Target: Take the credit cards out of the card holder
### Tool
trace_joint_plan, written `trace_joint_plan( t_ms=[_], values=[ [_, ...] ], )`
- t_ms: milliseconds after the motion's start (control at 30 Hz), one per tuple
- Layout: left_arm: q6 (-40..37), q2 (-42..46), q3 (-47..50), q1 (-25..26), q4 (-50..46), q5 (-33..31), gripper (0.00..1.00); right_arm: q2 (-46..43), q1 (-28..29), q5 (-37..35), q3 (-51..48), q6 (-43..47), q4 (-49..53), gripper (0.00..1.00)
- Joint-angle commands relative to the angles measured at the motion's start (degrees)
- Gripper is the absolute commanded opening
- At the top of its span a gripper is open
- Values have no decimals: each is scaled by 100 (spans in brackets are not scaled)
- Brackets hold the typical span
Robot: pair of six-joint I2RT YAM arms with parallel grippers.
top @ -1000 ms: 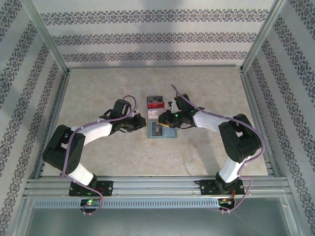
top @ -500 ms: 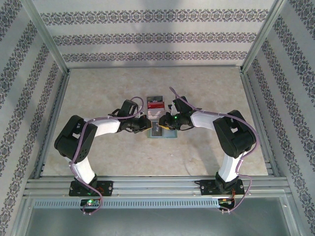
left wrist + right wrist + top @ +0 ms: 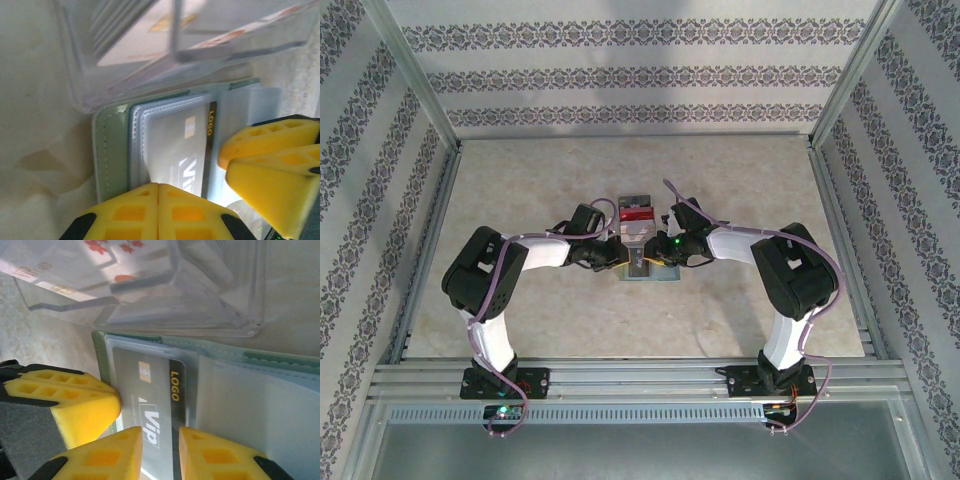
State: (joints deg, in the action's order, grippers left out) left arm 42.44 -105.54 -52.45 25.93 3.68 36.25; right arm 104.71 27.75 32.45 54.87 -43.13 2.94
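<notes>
Lying open on the mottled beige desk (image 3: 520, 190), the card holder (image 3: 112, 150) is found at the middle, between the two claws. Its outer cover is made of a grey-green, leather-like material with a stitched border. The inner pockets are made of pale bluish, translucent plastic. A dark grey credit card (image 3: 145, 385) is seen tucked under one pocket; it is flat and rectangular, with a small gold chip and yellow lettering. Just beyond the holder a clear rigid plastic tray (image 3: 90, 75) is set, and red and pale cards (image 3: 637, 213) are seen inside it. The left claw (image 3: 158, 212) is shown with its yellow, cell-moulded fingers pressed together and nothing between them, at the holder's left side; contact with it cannot be told. The right claw (image 3: 160, 436) is shown with a narrow gap between its fingers, poised over the dark card's end. Whether the card is touched cannot be told.
</notes>
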Motion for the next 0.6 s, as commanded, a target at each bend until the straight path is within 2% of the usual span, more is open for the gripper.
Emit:
trace_joint_plan(
  t_ms=[0,567],
  values=[
    [-218,-102,-61,83,-346,-82,8,111,-42,-59,-89,163,134,26],
    [-218,-91,96,79,-345,-118,7,313,-68,76,-148,218,23,25]
  ],
)
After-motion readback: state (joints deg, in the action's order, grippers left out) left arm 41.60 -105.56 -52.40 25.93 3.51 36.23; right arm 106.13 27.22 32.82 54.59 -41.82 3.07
